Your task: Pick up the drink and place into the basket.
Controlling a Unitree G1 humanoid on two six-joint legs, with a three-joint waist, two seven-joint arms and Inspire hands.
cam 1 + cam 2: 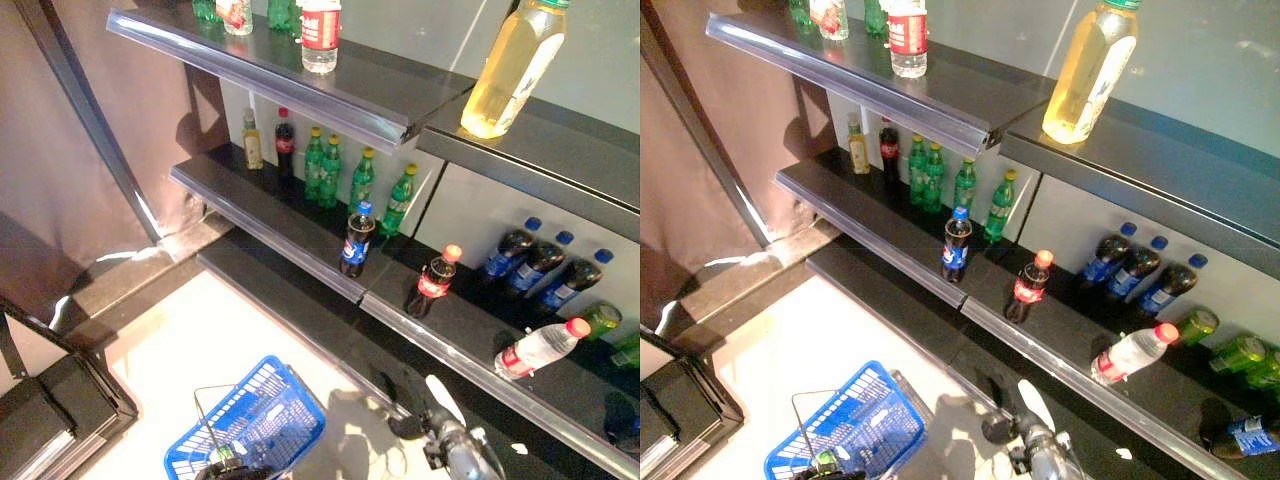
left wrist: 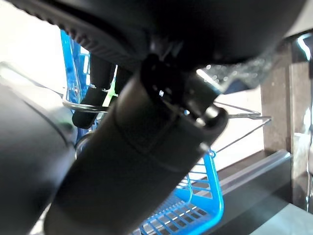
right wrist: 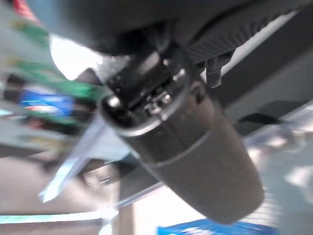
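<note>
Evidently nothing had been taken yet: every drink stood on the dark metal shelves (image 1: 300, 215), and the blue plastic basket with a wire handle (image 1: 262, 420) sat low beside the bottom shelf's front edge, showing no bottle inside.

The left hand (image 2: 93, 100) had its dark fingers hooked around the basket's wire handle, in my judgement so the basket hung ready under the shelves. The right hand (image 1: 435, 405) showed at the lower shelf's front edge, white-covered thumb up; its fingers were spread, and its wrist view showed no drink in it.

Likeliest targets, being closest to the middle shelf's front edge: a dark cola bottle with a blue cap and blue label (image 1: 356, 240) and a dark cola bottle with a red cap and red label (image 1: 432, 282), both upright, near each other but apart. A clear water bottle with a red cap (image 1: 540, 348) stood upright further along that shelf. Green soda bottles with yellow caps (image 1: 345, 175) stood in a row toward the back edge. A tall yellow juice bottle (image 1: 510, 70) stood on the top shelf.

Labels faced outward for shoppers, but no writing could be made out with confidence.
</note>
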